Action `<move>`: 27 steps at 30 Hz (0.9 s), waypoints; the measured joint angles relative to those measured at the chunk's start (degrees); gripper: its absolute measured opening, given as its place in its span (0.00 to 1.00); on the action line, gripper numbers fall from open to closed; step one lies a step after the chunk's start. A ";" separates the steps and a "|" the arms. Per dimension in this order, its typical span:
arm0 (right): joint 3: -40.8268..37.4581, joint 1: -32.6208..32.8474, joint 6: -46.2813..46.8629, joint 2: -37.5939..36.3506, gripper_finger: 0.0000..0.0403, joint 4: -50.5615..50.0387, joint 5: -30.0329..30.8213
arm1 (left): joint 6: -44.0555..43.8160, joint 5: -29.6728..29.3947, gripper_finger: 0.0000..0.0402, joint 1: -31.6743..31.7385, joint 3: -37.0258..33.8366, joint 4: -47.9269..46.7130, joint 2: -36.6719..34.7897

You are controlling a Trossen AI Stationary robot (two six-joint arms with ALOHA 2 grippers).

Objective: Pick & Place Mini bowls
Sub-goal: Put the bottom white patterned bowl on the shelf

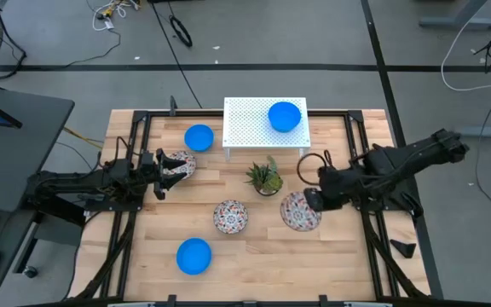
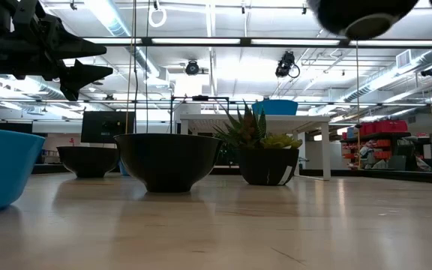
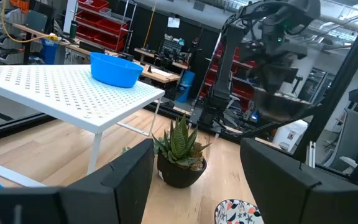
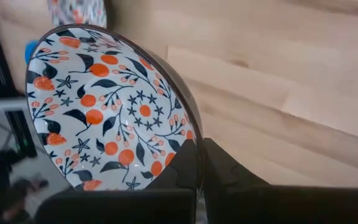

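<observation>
Three blue mini bowls show: one on the white rack (image 1: 285, 116), one beside the rack (image 1: 199, 137), one near the table's near edge (image 1: 193, 256). Floral bowls stand on their bases at mid-table (image 1: 230, 216) and on the left (image 1: 179, 164). My left gripper (image 1: 162, 173) is open, raised above the table beside the left floral bowl (image 2: 88, 160); nothing lies between its fingers (image 3: 197, 168). My right gripper (image 1: 312, 201) is shut on the third floral bowl (image 1: 299, 211), right of the middle. My right gripper (image 4: 201, 149) holds the floral bowl by its rim (image 4: 188, 134), one finger inside the bowl and one against its dark outer wall. The bowl is lifted clear of the table, its dark underside (image 2: 358, 19) high in the low view. It is tilted, its patterned inside (image 4: 114, 109) facing the wrist camera.
A small potted green plant (image 1: 265, 176) stands between the rack and the mid-table floral bowl. The white perforated rack (image 1: 245, 128) stands on legs at the table's far side. Black frame rails (image 1: 135, 213) run along the table's left and right. Bare wood (image 1: 314, 264) lies near the near edge.
</observation>
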 joint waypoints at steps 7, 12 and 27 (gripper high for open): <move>0.00 -7.84 -1.95 3.72 0.00 6.31 -0.85 | -4.66 -0.20 0.61 -0.02 0.00 0.49 0.00; 0.00 -11.98 -5.09 8.13 0.00 13.28 -3.23 | -15.80 -1.55 0.61 0.00 0.02 0.71 -0.01; 27.70 -20.44 -24.07 29.28 0.00 5.07 -4.01 | -39.20 6.41 0.61 -0.02 1.16 -0.51 0.06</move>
